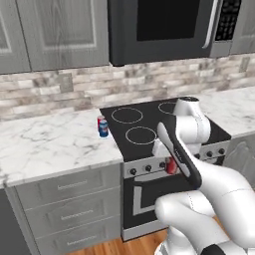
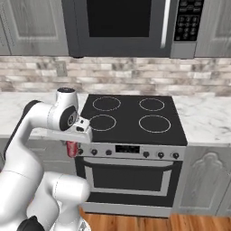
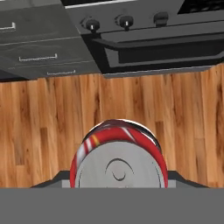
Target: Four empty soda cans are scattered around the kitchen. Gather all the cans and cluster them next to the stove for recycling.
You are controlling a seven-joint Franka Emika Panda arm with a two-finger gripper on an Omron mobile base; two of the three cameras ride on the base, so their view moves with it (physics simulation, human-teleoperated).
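red soda can (image 3: 119,162) hangs upright in claw (image 3: 119,181), top up.

I note a red can (image 3: 119,157) with silver top — blue can (image 1: 102,126), red-white marking I think; black stove (image 2: 133,116), white rings.

The white arm rises from the lower right of the left base frame, folds at its elbow and reaches toward centre. Its hand (image 1: 171,164) points downward, fingers closed around a red can (image 3: 119,159), at mid-left in the right base frame.
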